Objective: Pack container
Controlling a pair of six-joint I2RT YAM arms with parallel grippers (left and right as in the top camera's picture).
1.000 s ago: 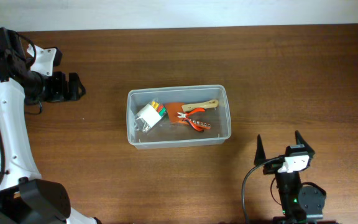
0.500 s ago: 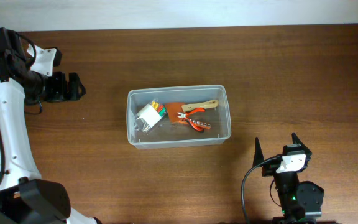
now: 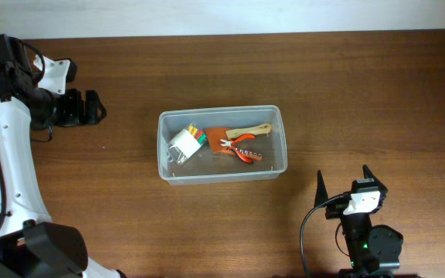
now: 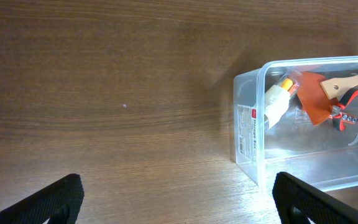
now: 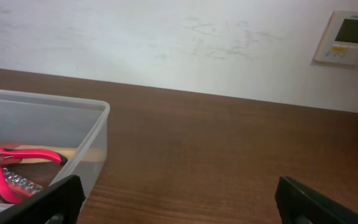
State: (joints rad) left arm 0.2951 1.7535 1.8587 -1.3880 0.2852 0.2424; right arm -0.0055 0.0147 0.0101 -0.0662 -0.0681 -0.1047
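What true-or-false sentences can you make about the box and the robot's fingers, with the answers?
1. The clear plastic rectangular container holds red-handled pliers. True.
2. The right gripper grips the pliers. False: its fingers are open and empty, apart from the container.
3. A wooden-handled tool with an orange blade lies inside the container. True.
4. The left gripper is inside the container. False: it is apart from it, over the brown wooden table, fingers open.
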